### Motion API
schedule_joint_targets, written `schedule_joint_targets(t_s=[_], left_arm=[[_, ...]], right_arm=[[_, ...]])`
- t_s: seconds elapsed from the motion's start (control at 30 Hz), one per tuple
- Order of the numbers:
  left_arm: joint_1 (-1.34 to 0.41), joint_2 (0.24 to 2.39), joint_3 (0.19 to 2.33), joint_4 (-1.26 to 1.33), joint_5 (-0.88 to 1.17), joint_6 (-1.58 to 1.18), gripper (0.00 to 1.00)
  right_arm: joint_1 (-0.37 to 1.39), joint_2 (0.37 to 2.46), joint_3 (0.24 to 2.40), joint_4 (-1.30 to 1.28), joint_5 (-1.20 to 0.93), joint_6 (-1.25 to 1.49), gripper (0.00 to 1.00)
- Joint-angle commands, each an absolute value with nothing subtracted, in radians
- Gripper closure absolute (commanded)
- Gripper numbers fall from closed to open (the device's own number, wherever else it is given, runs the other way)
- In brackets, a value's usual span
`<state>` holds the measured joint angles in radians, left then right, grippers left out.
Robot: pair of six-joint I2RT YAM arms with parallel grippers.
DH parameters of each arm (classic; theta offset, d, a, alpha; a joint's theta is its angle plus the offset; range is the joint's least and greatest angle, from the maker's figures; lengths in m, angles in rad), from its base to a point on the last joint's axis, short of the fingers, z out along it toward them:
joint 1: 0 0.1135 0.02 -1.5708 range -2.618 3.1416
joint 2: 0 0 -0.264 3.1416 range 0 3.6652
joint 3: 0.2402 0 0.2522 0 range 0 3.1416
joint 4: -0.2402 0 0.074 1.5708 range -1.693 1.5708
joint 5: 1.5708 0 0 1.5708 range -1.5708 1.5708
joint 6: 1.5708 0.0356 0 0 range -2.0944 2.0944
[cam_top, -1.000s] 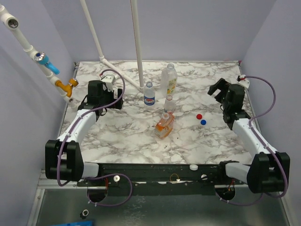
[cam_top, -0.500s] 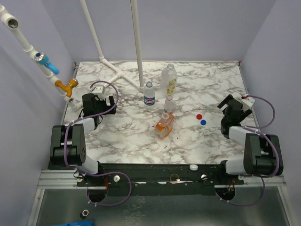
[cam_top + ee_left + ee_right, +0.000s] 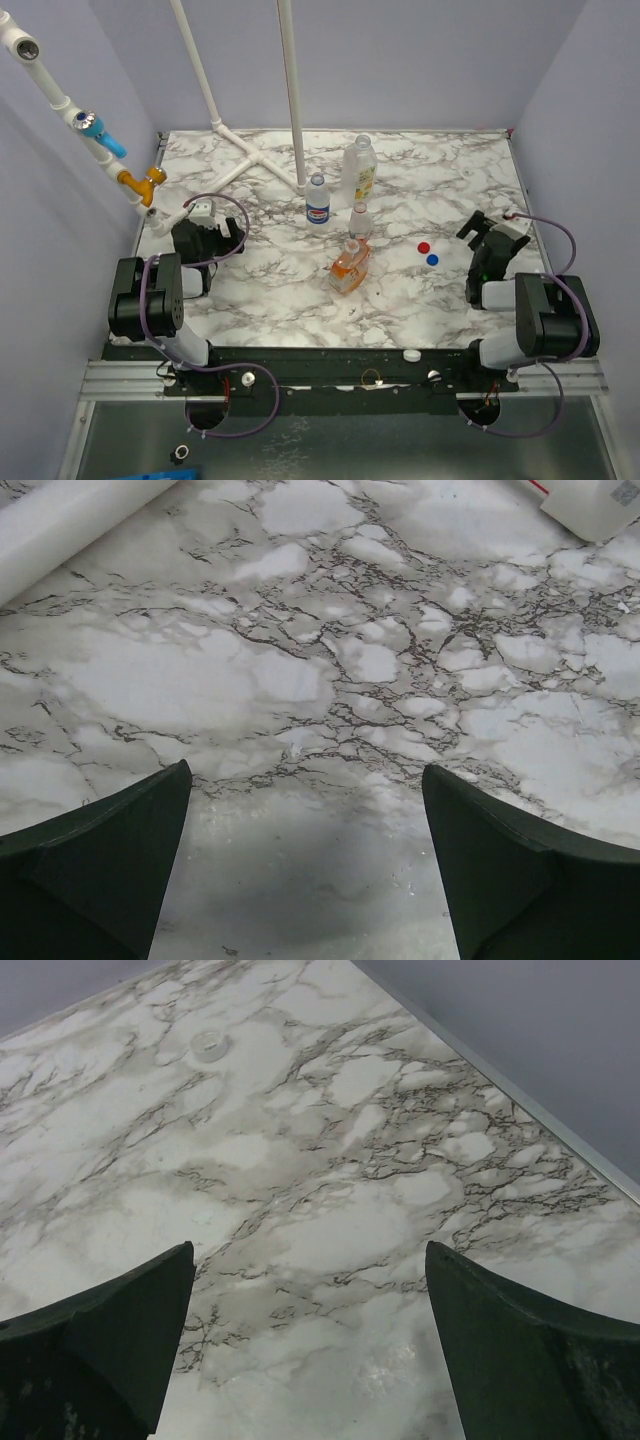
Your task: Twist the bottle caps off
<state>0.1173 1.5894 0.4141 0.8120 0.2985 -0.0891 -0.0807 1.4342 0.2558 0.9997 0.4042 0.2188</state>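
Four bottles stand mid-table in the top view: the tall bottle (image 3: 360, 170) with the yellow-green label, the blue Pepsi bottle (image 3: 318, 200), a small bottle (image 3: 359, 221) in front of the tall one, and the orange-label bottle (image 3: 350, 266) standing upright. A red cap (image 3: 423, 247) and a blue cap (image 3: 432, 259) lie loose to their right. My left gripper (image 3: 228, 238) (image 3: 305, 780) is open and empty over bare marble at the left. My right gripper (image 3: 484, 228) (image 3: 310, 1255) is open and empty at the right. No bottle shows in either wrist view.
White pipes (image 3: 292, 90) rise from the back of the table; one shows in the left wrist view (image 3: 80, 520). A white cap (image 3: 411, 355) sits on the front rail. A small clear ring (image 3: 209, 1045) lies on the marble. The table's right edge (image 3: 520, 1090) meets the wall.
Both arms have folded back toward the near edge. Each gripper has drawn nearer and lower, away from the bottles. The bottles and caps have not moved.
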Motion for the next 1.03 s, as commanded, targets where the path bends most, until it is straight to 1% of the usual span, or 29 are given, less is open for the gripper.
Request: schedule_joint_targets(t_s=[0.0,0.03,0.07,0.1,0.17,0.2,0.23,0.27,0.3,0.33,0.37,0.4,0.43,0.53,1.0], left_arm=[[0.127,1.602,0.379,1.028,0.303,-0.120,0.01],[0.126,1.603,0.374,1.040,0.296,-0.121,0.01],[0.127,1.604,0.370,1.049,0.292,-0.124,0.01],[0.126,1.603,0.367,1.053,0.287,-0.124,0.01],[0.125,1.609,0.352,1.078,0.254,-0.138,0.01],[0.118,1.628,0.322,1.127,0.241,-0.126,0.01],[0.114,1.682,0.263,1.341,0.228,-0.148,0.01],[0.114,1.670,0.245,1.362,0.224,-0.143,0.01],[0.113,1.638,0.254,1.282,0.225,-0.131,0.01],[0.113,1.650,0.270,1.270,0.220,-0.137,0.01],[0.115,1.669,0.303,1.250,0.214,-0.151,0.01],[0.110,1.657,0.330,1.159,0.196,-0.149,0.01],[0.097,1.652,0.328,1.157,0.170,-0.139,0.01],[0.095,1.651,0.315,1.190,0.163,-0.139,0.01],[0.087,1.654,0.326,1.170,0.124,-0.147,0.01]], right_arm=[[-0.086,1.509,0.244,1.195,0.344,0.190,0.00],[-0.085,1.533,0.238,1.245,0.335,0.167,0.00],[-0.086,1.534,0.250,1.217,0.304,0.160,0.01],[-0.086,1.537,0.262,1.187,0.254,0.146,0.00],[-0.085,1.566,0.254,1.216,0.130,0.089,0.00],[-0.086,1.621,0.215,1.349,0.110,0.069,0.00],[-0.082,1.652,0.191,1.459,0.135,0.065,0.00],[-0.083,1.623,0.198,1.392,0.135,0.077,0.00],[-0.083,1.608,0.221,1.318,0.141,0.088,0.00],[-0.082,1.629,0.247,1.299,0.154,0.096,0.00],[-0.086,1.648,0.241,1.355,0.139,0.089,0.00],[-0.085,1.638,0.244,1.333,0.141,0.094,0.00],[-0.086,1.627,0.249,1.297,0.143,0.101,0.00],[-0.085,1.637,0.230,1.355,0.139,0.087,0.00],[-0.085,1.635,0.227,1.360,0.139,0.089,0.00]])
